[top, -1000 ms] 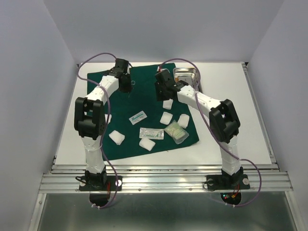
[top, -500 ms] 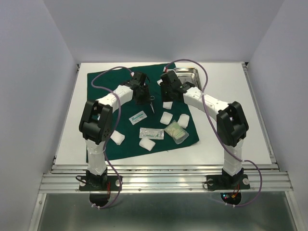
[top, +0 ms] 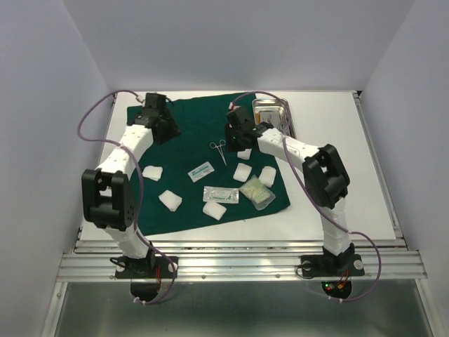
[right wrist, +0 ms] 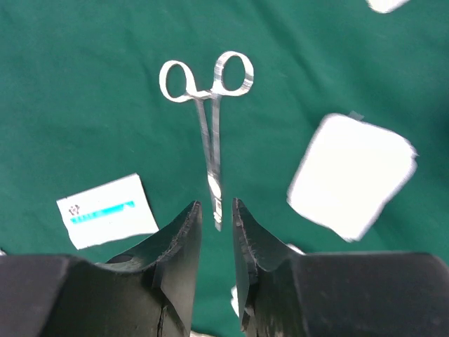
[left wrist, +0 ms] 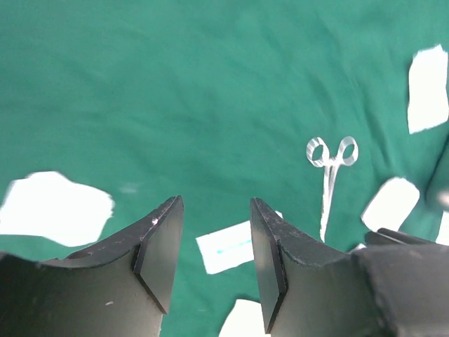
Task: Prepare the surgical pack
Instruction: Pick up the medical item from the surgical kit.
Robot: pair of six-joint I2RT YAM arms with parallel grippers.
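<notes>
Fingers of the right gripper [right wrist: 215,207], narrowly apart and empty, hover over the forceps [right wrist: 209,133], just laid at the centre of the drape [top: 196,126] by the left gripper [left wrist: 215,203], now half open, empty and withdrawn toward 10 o'clock, so this instrument seems set out.

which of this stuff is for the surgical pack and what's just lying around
For the pack: green drape, steel tray, forceps, gauze pads, sealed packets.
Not for it: white table, metal rail. No stray items visible.
</notes>
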